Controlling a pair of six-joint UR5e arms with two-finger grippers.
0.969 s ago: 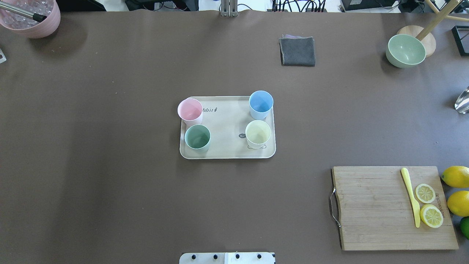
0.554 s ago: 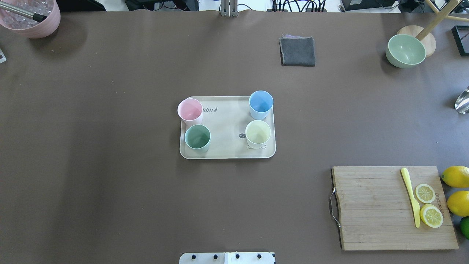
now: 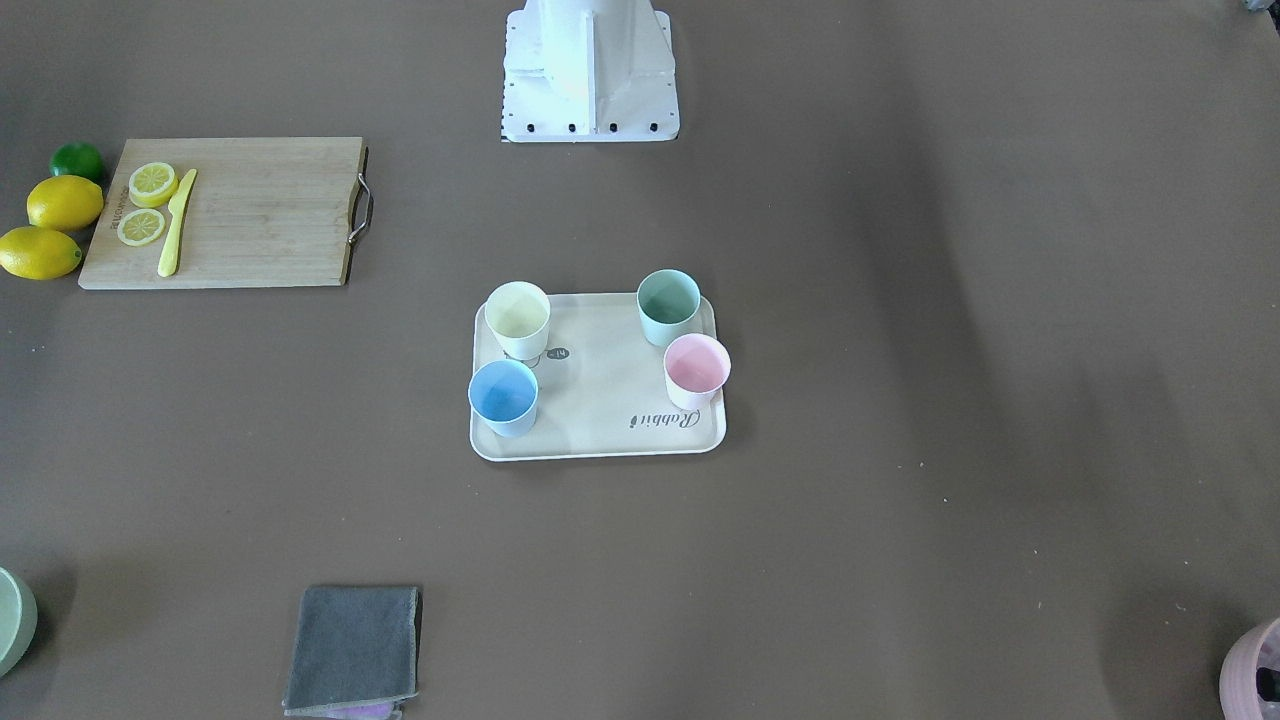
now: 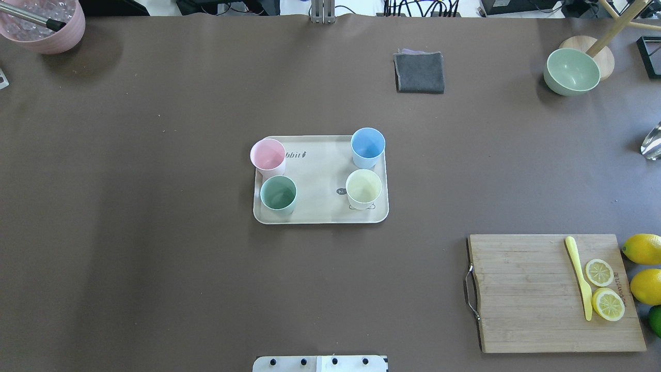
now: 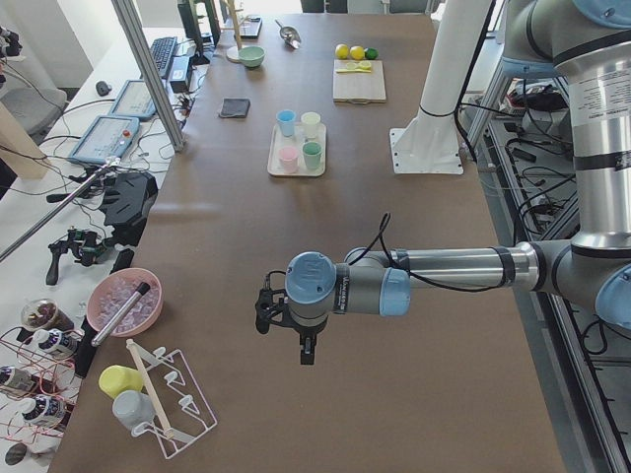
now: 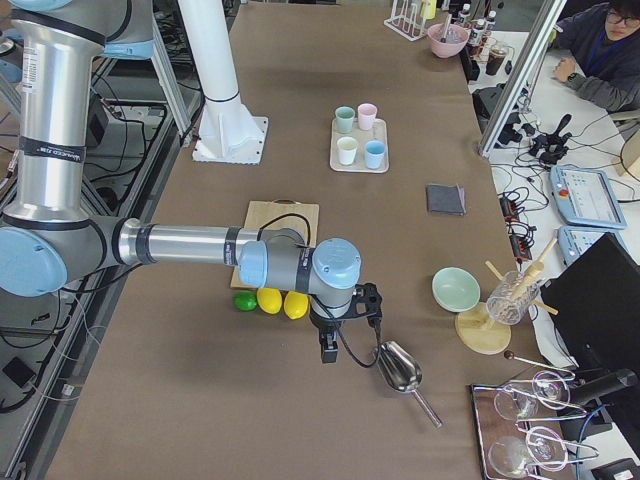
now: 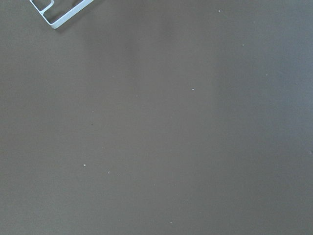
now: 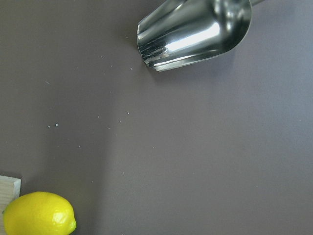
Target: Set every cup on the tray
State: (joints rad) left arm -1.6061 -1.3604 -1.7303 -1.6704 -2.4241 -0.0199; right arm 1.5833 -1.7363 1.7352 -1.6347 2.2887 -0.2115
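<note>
Since the pink cup [image 4: 268, 154], green cup [image 4: 278, 192], blue cup [image 4: 367, 143] and yellow cup [image 4: 363, 187] all stand upright on the tray [image 4: 320, 175], one near each corner and none touching another, I judge the placing done and the step in hand a quiet stand-off. The tray lies well apart from both grippers, far along the table [image 4: 155, 258] from each. The left gripper [image 5: 296, 335] hangs over bare table at its own end. The right gripper [image 6: 340, 335] hangs at the opposite end, with a steel scoop [image 8: 195, 32] just beside it and a lemon [image 8: 39, 214] near. Only the side views show either gripper, and from those I cannot tell whether the fingers are parted or closed; neither carries a cup that I can see.

To finish well I would hold both arms out where they are, or bring them home high. I would never sweep low across the middle, since the cups look light and easy to tip. The pink cup deserves a check first. Overhead, its rim overlaps the tray's corner and its footing is hidden; the front-facing view shows its base inside the raised edge. The left wrist view offers only table and the corner of a white rack [image 7: 58, 12]; neither wrist view shows fingers.
</note>
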